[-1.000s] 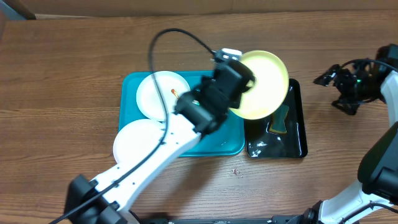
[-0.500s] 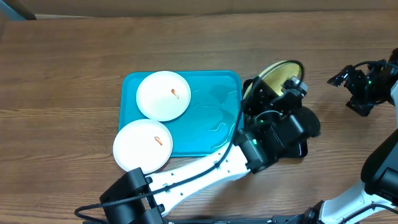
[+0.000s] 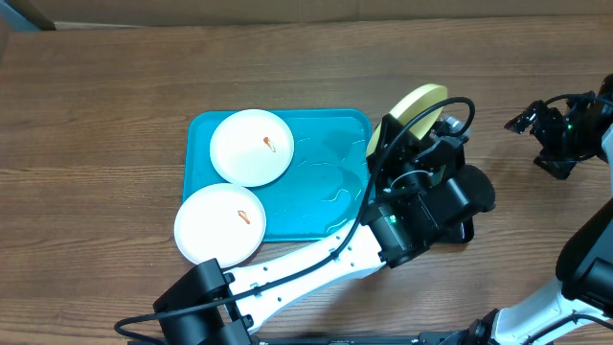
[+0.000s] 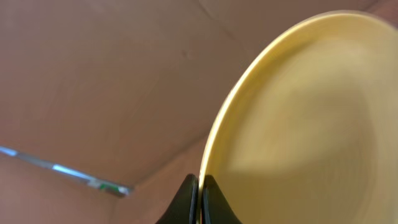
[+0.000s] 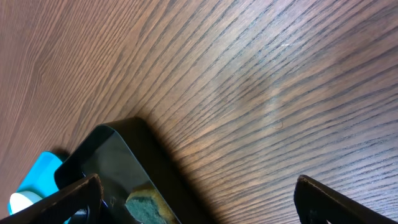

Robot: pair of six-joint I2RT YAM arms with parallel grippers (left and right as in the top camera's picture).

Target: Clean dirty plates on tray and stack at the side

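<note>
Left wrist view puts the left claw (image 4: 198, 193) at the bottom of the picture, its two dark tips pinched nearly together on the rim of the yellow-green plate (image 4: 298, 124). The face of that plate shows no smear from here (only part of it is in view). From overhead, the plate stands almost on edge in the air, over the gap between the turquoise tray (image 3: 326, 192) and the black tray (image 5: 124, 155), nearer the tabletop's far edge than its near one. The right claw (image 5: 196, 186) hangs near the right edge of the tabletop with its fingers spread wide and nothing between them. Well to its left, a green sponge (image 5: 146, 202) lies in the black tray.

On the turquoise tray, which sits a little left of the tabletop's middle, lie the far white plate (image 3: 251, 146) and the near white plate (image 3: 218, 222). Each carries a small orange-red smear, and the near one overhangs the tray's near-left corner.

As I judge it, the job is in its early part: one plate is lifted off for cleaning, nothing is stacked at the side yet, and both white plates have yet to be wiped.

Count: three plates (two white, one yellow-green), one turquoise tray, one black tray, one sponge.
</note>
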